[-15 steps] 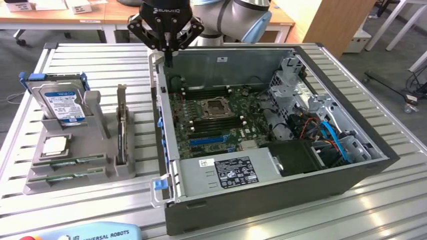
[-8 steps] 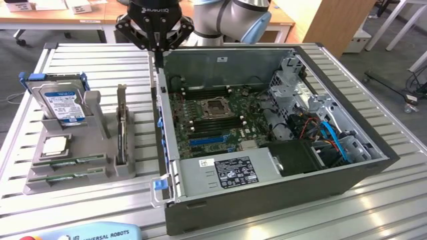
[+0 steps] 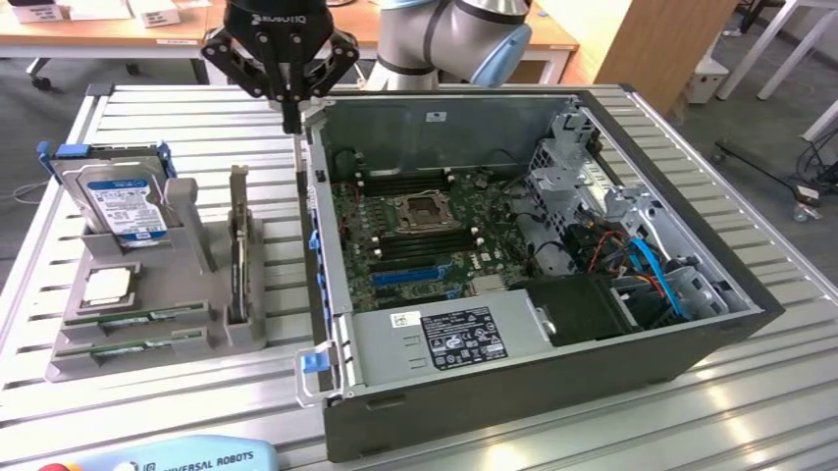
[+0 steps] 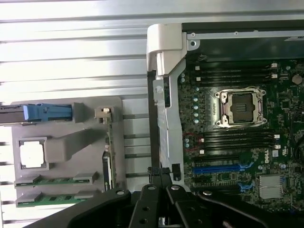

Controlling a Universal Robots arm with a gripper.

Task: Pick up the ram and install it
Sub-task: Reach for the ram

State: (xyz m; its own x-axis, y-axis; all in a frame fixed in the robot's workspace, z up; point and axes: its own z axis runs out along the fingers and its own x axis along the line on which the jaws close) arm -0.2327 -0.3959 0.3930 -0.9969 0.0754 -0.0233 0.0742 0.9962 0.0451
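My gripper (image 3: pixel 290 123) is pinched shut and empty, just over the computer case (image 3: pixel 550 378) wall. The ram (image 3: pixel 135 319) (two green sticks) lies beside the case.

Arm (image 3: pixel 458 34), grey with blue joint caps: reaching in from the top of the exterior view. Gripper (image 3: pixel 290 120), black, two-fingered: pointing straight down, fingers (image 3: pixel 288 106) pressing together, gripping nothing, linkages spreading wide above

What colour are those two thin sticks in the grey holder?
Green; the ram sticks show best in the wrist view.
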